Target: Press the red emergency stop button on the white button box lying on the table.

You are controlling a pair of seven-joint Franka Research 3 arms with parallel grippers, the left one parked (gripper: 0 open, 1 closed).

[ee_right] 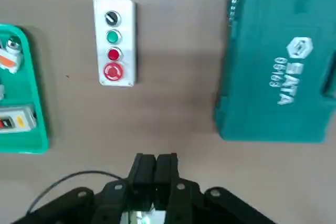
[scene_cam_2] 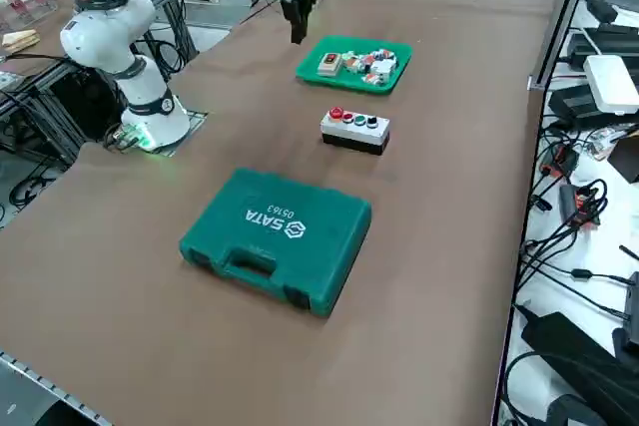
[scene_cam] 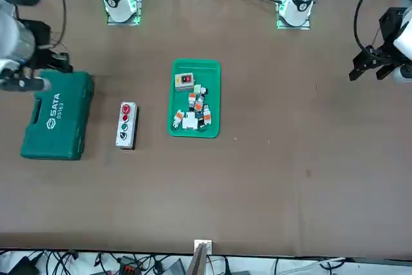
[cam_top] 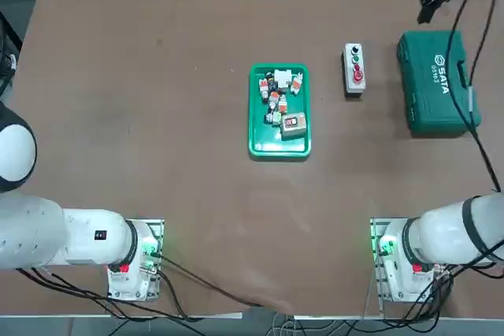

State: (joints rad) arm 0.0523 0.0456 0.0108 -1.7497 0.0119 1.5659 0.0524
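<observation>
Overhead, right gripper (ee_right: 156,167) hovering with fingers pressed together, well clear of the red emergency stop button (ee_right: 112,71) and white button box (ee_right: 114,41).

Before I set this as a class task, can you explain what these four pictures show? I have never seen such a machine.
Two robot arms sit at a brown table. The pictures come from overhead, across the table, the robot's right side, and the right arm's wrist. On the table lie a white button box with a red emergency stop button, a green SATA tool case, and a green tray of small parts. The right end effector hangs above the table, shut, holding nothing.
</observation>
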